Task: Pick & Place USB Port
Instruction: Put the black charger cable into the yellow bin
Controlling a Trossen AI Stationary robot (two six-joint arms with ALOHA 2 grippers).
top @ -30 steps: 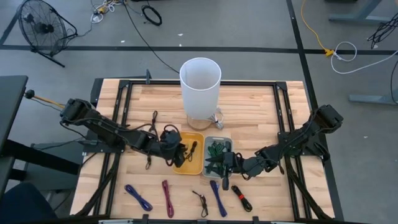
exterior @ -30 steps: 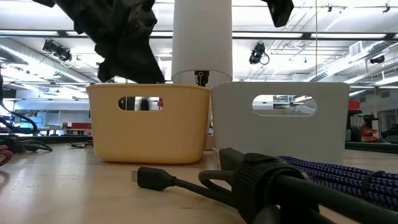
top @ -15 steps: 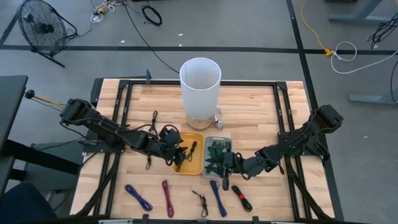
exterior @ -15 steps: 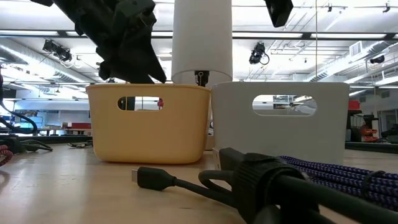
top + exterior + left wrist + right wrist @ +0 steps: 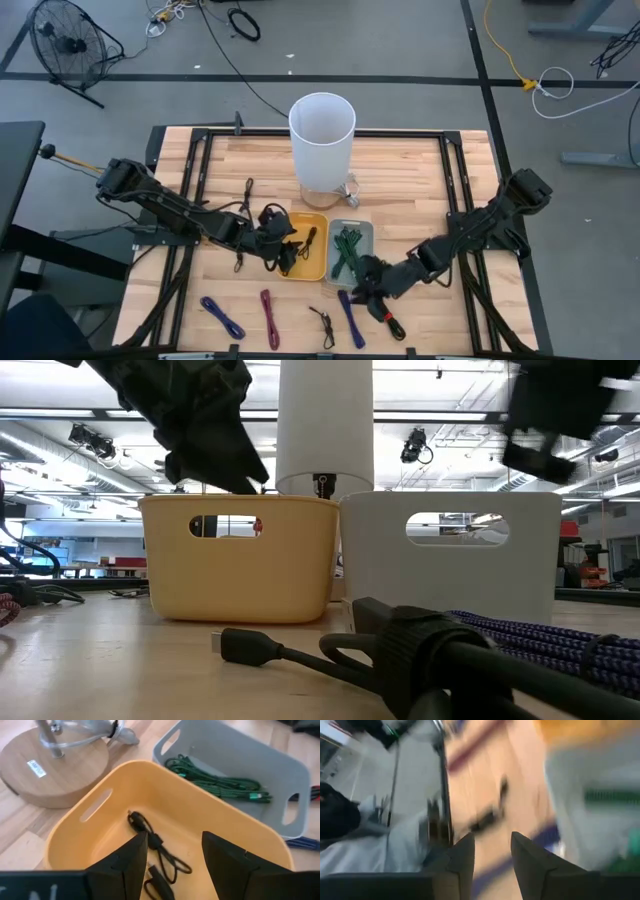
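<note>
A yellow bin (image 5: 318, 262) and a grey bin (image 5: 360, 233) stand side by side in the middle of the table. A black cable (image 5: 150, 840) lies on the yellow bin's floor, and green cables (image 5: 220, 782) lie in the grey bin. My left gripper (image 5: 175, 855) hovers open over the yellow bin's near-left part (image 5: 285, 252), above the black cable. My right gripper (image 5: 365, 287) is open, below the grey bin's near edge, over the loose cables on the table. The right wrist view is blurred; nothing shows between those fingers (image 5: 461, 856).
Loose cables lie along the near edge: blue (image 5: 222, 317), magenta (image 5: 269, 317), black (image 5: 322, 325), blue-purple (image 5: 349, 315), black-and-red (image 5: 390, 318). Another black cable (image 5: 243, 195) lies left of the white cylinder lamp (image 5: 322, 140) on its wooden base behind the bins.
My right gripper has moved quickly from above the grey bin toward the table's near edge and turned, and now stands over the cables near that edge. The green cables stay in the grey bin. My left gripper has stayed over the yellow bin.
</note>
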